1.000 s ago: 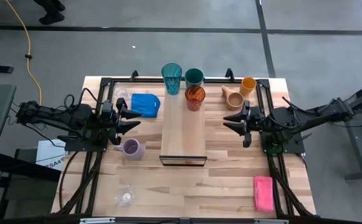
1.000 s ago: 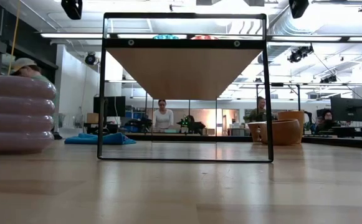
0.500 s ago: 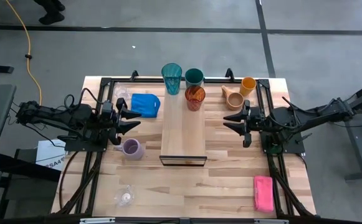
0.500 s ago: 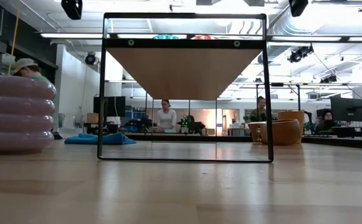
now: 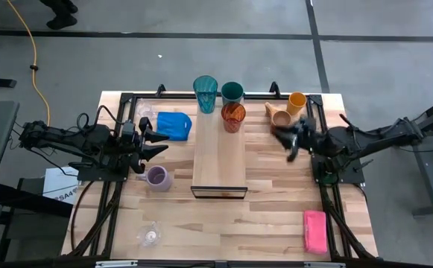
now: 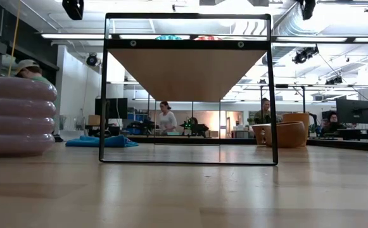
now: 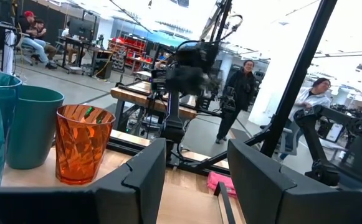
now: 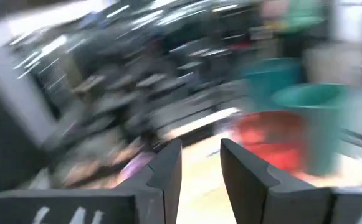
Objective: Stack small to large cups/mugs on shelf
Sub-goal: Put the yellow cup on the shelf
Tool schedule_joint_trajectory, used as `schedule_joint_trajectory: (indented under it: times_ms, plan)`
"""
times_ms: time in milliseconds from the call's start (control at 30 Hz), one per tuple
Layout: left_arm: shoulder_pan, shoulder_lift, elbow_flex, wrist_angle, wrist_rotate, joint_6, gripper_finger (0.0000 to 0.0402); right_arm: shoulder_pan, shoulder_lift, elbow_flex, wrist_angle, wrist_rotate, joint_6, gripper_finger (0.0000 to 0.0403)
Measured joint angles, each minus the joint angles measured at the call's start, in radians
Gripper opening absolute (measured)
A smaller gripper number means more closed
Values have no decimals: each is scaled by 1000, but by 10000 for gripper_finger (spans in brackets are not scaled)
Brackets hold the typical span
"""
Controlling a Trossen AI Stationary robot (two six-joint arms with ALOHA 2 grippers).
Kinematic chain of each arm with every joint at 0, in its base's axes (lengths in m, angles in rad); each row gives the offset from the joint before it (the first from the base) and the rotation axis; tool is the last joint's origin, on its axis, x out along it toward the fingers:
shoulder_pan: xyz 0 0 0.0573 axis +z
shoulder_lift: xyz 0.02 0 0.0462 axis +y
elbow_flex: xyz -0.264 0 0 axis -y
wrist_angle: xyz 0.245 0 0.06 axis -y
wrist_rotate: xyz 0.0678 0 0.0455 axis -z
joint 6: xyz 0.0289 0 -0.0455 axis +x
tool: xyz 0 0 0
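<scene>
A: Where do we stand? The shelf (image 5: pixel 219 152) runs down the middle of the desk (image 5: pixel 261 216), with the red cup (image 5: pixel 232 117) on its far end. The teal tumbler (image 5: pixel 205 92) and dark green cup (image 5: pixel 232 92) look to stand just past that end, though we cannot tell whether they are on the board.

B: And the rest are off it: the tan mug (image 5: pixel 279 117) and orange cup (image 5: pixel 296 102) on the right, the lavender mug (image 5: pixel 156 177) on the left, and one clear glass (image 5: pixel 148 235) near the front edge.

A: Our right tool (image 5: pixel 292 139) is the one working. It is swinging well above the level of the tan mug, fingers apart and holding nothing, as its wrist view shows.

B: So we judge the step to be a reach for that mug or the orange cup. We should settle the wrist first, since the view is smeared, and line the fingers across one wall of the mug, not its handle.

A: Agreed. Those two stand close together, so we come in from the shelf side and avoid nudging the orange cup off the desk.

B: The left tool (image 5: pixel 154 141) waits near the blue cloth (image 5: pixel 173 123), fingers apart and empty. We leave it there.

A: Then we set the mug down upright on bare board, clear of the red cup.
</scene>
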Motion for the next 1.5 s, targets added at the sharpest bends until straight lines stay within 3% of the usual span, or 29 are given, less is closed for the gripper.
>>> schedule_joint_trajectory:
  times_ms: [100,200,333,467,667,867,1500]
  plan:
    - [0,0,0,0,0,0,161,-49,1,51,-152,182,191,103]
    - [0,0,0,0,-1,0,161,-152,20,143,-430,254,432,103]
    - [0,0,0,0,-1,0,161,-349,102,287,-847,203,706,103]
    - [0,0,0,0,-1,0,161,-564,222,375,-1058,78,767,103]
    - [0,0,0,0,-2,0,161,-811,388,397,-1077,-53,860,103]
    - [0,0,0,0,-4,-1,161,-970,492,397,-1082,-68,1023,104]
    - [0,0,0,3,-29,-1,161,-1191,753,397,-1061,-226,1054,103]
